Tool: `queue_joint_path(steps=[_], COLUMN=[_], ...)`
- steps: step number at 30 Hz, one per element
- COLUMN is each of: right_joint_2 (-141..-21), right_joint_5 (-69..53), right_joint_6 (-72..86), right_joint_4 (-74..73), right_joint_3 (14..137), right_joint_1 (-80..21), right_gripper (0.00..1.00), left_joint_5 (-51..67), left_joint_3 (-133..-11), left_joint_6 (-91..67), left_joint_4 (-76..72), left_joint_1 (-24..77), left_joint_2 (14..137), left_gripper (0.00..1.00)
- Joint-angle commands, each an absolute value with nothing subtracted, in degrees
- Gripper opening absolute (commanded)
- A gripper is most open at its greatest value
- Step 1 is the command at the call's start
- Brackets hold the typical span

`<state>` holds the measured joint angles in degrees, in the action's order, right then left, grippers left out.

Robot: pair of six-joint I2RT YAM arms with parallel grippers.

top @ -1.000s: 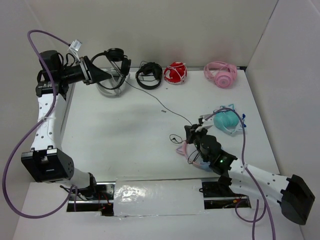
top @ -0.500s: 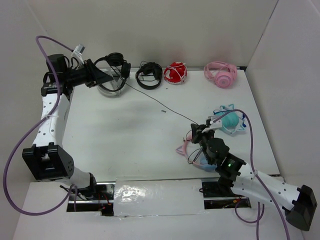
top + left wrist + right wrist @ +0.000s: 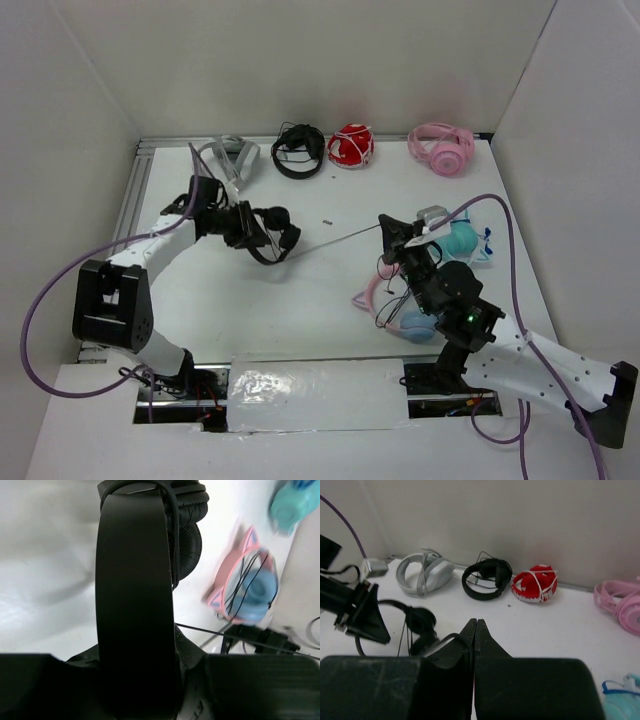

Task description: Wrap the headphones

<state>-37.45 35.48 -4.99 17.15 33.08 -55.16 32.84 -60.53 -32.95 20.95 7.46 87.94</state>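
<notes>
Nearest the arm bases, the pink cat-ear pair (image 3: pixel 392 305) is lying on the bench (image 3: pixel 220 310), at 6 o'clock of the right gripper (image 3: pixel 393 233). That gripper's jaws are pressing together on the thin black cord (image 3: pixel 340 240), which is stretching taut toward 9 o'clock to the headphones (image 3: pixel 278 240). The left gripper (image 3: pixel 250 226) is holding those headphones at about 9 o'clock of the bench's centre. Its jaws are clamping the headband (image 3: pixel 135 595), with the ear cups (image 3: pixel 186 515) hanging beyond them. A teal pair (image 3: pixel 462 240) is sitting at 3 o'clock of the right gripper. Along the far edge, from 11 to 1 o'clock, a grey pair (image 3: pixel 228 155), a chunkier black pair (image 3: pixel 298 152), a red pair (image 3: pixel 350 146) and a pink pair (image 3: pixel 442 149) are resting in a row.
</notes>
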Motion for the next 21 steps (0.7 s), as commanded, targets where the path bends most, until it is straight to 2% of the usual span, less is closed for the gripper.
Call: queue_joint_path(steps=[1, 8, 16, 21], right_joint_2=[-38.0, -42.4, -49.3, -52.8], right_joint_5=[32.1, 25.3, 26.0, 22.7], right_joint_6=[-11.2, -21.2, -30.2, -29.0], right_joint_4=[21.0, 21.7, 24.0, 22.2], right_joint_3=[39.3, 45.6, 52.5, 55.6], right_joint_1=[-55.5, -55.6, -55.1, -48.9], right_gripper=[0.0, 0.0, 0.0, 0.0], left_joint_5=[30.9, 31.0, 32.3, 32.6], left_joint_3=[-58.4, -56.2, -51.1, -48.6], left_joint_6=[-32.4, -28.5, -27.0, -28.7], left_joint_4=[15.3, 14.9, 12.0, 10.2], left_joint_1=[10.3, 22.0, 37.3, 45.3], left_joint_2=[86.0, 82.8, 80.6, 77.6], left_gripper=[0.0, 0.0, 0.0, 0.0])
